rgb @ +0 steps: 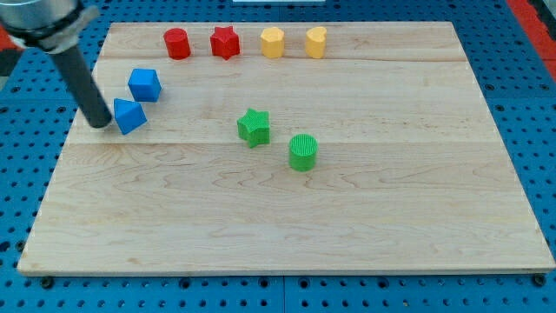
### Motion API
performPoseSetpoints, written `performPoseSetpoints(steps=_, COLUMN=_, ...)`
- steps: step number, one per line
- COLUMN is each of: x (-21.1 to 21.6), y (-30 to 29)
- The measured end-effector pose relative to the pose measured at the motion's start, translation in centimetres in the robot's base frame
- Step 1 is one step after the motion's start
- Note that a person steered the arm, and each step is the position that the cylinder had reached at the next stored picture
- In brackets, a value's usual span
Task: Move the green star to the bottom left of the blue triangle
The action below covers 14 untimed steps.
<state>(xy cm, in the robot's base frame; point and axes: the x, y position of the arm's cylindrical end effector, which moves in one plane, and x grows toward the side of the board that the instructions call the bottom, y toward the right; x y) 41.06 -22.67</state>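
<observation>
Green cylinder (302, 151) just beside green star (254, 127)

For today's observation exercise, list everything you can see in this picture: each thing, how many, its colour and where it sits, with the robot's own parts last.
Wooden board: 1, pale wood, fills most of the view.
Pegboard surface: 1, blue with holes, around the board.
Red cylinder: 1, red, the view's top, leftmost in a row of four.
Red star: 1, red, right of the red cylinder.
Yellow hexagon block: 1, yellow, third in the row.
Yellow block: 1, yellow, shape unclear, end of the row.
Blue cube: 1, blue, the view's upper left.
Blue triangle: 1, blue, just below the cube.
Green star: 1, green, near the middle.
Green cylinder: 1, green, lower right of the star.
My tip: 1, dark rod, close against the blue triangle's left side.
</observation>
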Motion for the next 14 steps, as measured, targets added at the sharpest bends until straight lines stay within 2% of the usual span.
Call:
performPoseSetpoints(steps=1, x=0.0, y=2.1)
performPoseSetpoints(steps=2, x=5.5, y=3.2)
performPoseSetpoints(steps=3, x=6.6, y=15.2)
performPoseSetpoints(steps=4, x=4.2, y=20.2)
performPoseSetpoints(steps=6, x=-1.0, y=23.3)
performPoseSetpoints(steps=9, x=-8.5, y=21.2)
performPoseSetpoints(steps=10, x=-6.0, y=16.1)
performPoseSetpoints(steps=12, x=2.5, y=15.4)
performPoseSetpoints(steps=13, x=3.0, y=11.3)
performPoseSetpoints(steps=14, x=2.3, y=13.1)
